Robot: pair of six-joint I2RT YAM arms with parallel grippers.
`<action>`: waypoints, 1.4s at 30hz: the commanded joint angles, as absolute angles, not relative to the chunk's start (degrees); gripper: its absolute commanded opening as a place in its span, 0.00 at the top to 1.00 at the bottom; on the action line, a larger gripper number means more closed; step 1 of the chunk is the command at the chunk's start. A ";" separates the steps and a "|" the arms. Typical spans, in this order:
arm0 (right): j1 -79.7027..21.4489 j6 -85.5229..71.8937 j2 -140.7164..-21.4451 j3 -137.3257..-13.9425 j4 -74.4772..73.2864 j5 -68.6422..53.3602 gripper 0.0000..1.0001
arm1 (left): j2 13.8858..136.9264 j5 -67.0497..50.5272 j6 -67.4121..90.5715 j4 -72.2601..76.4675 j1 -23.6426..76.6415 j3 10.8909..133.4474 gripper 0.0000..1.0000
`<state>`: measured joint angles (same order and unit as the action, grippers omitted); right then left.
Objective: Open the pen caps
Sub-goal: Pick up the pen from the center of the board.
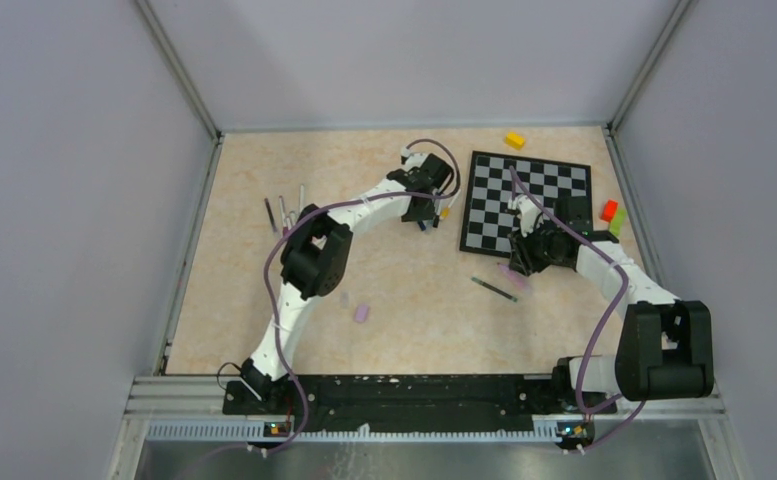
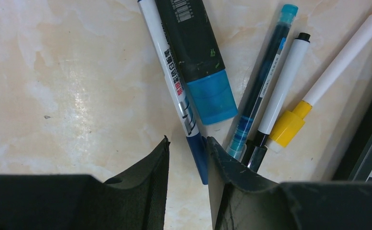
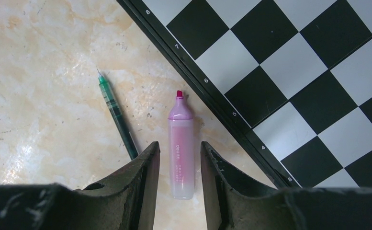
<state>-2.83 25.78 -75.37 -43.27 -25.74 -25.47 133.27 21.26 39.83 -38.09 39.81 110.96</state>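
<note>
A cluster of capped pens lies under my left gripper [image 2: 187,140]. It includes a white pen with a navy cap [image 2: 199,158], a black highlighter with a blue cap [image 2: 212,96], a teal pen [image 2: 263,81], a white pen with a black cap [image 2: 254,157] and one with a yellow cap [image 2: 286,128]. The left gripper is open, with the navy cap lying against its right finger and the left finger apart from it. My right gripper [image 3: 179,143] is open astride an uncapped pink highlighter [image 3: 181,158] that lies on the table. A loose lilac cap [image 1: 361,313] lies mid-table.
A chessboard [image 1: 554,180] lies at the back right, with its edge [image 3: 231,120] just behind the pink highlighter. An uncapped green pen [image 3: 117,115] lies left of it. More pens [image 1: 284,212] lie at the left. A yellow block [image 1: 514,140] and red and green blocks [image 1: 612,214] sit near the board.
</note>
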 commanded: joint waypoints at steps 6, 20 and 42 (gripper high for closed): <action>-2.47 25.75 -74.76 -45.88 -24.57 -25.40 0.64 | 135.17 20.15 38.86 -41.54 39.30 113.24 0.70; -2.46 25.88 -73.90 -45.61 -24.67 -26.03 0.64 | 124.69 20.39 39.29 -40.09 37.95 94.80 0.82; -2.46 26.37 -73.87 -45.44 -24.78 -26.72 0.64 | 123.48 8.04 27.62 -35.31 29.60 92.02 0.63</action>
<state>-2.83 25.89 -75.35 -43.27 -25.76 -25.80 120.22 12.16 31.33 -35.14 31.38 89.45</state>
